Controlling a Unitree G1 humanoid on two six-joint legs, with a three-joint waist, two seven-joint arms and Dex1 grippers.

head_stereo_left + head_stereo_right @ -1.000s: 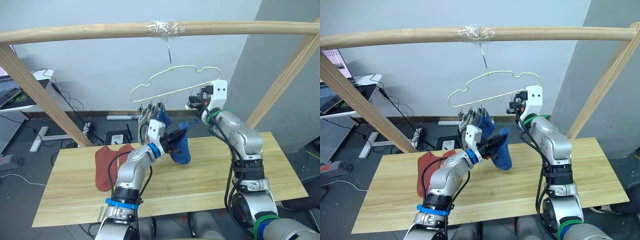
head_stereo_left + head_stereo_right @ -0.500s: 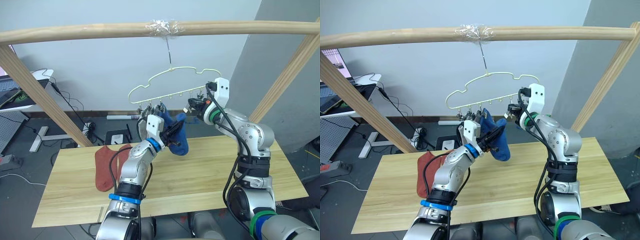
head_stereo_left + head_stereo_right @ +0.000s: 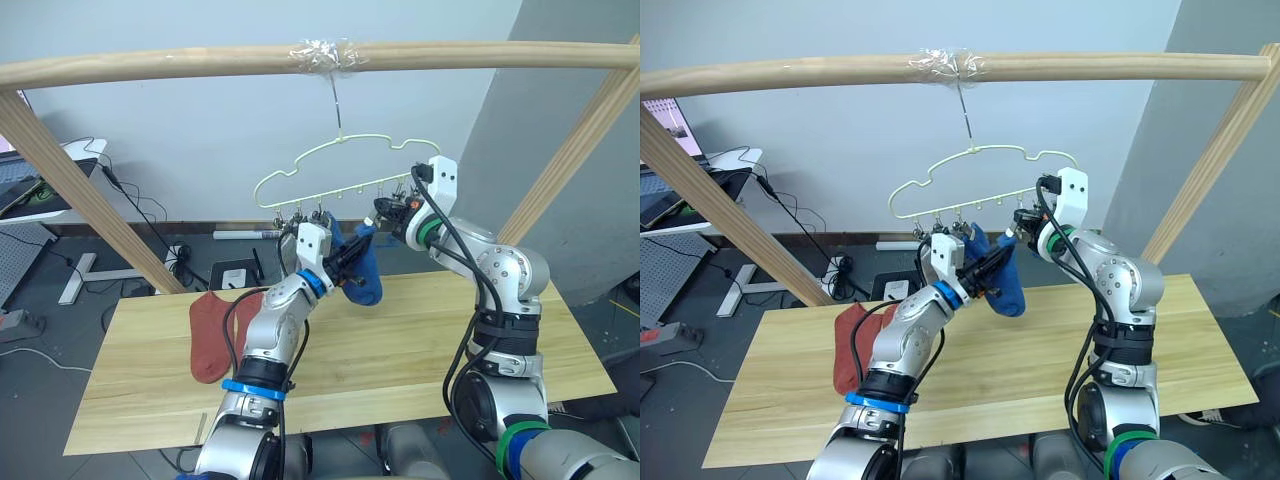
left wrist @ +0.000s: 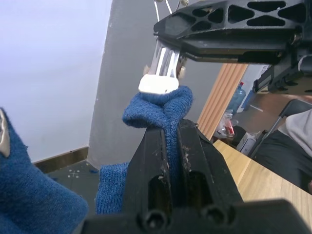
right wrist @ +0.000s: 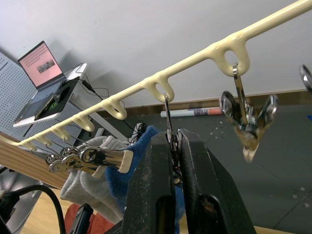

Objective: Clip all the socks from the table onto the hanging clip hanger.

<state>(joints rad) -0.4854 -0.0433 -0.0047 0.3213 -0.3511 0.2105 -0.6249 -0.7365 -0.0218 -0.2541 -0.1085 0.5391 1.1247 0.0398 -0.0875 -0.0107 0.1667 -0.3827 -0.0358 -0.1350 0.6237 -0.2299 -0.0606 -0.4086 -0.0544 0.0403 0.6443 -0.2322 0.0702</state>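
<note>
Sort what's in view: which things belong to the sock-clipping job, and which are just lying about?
Job: blue sock in left gripper; clip hanger; right gripper squeezing a clip; rust-red socks on table.
Lying about: laptop; floor cables.

My arms: silver-grey metal shells, black joints, black cables looping along outside. Left arm (image 3: 268, 345): blue rings at wrist and elbow. Right arm (image 3: 500, 300): green rings. White camera block on each wrist. Fingers black plastic, screw holes near base.
</note>
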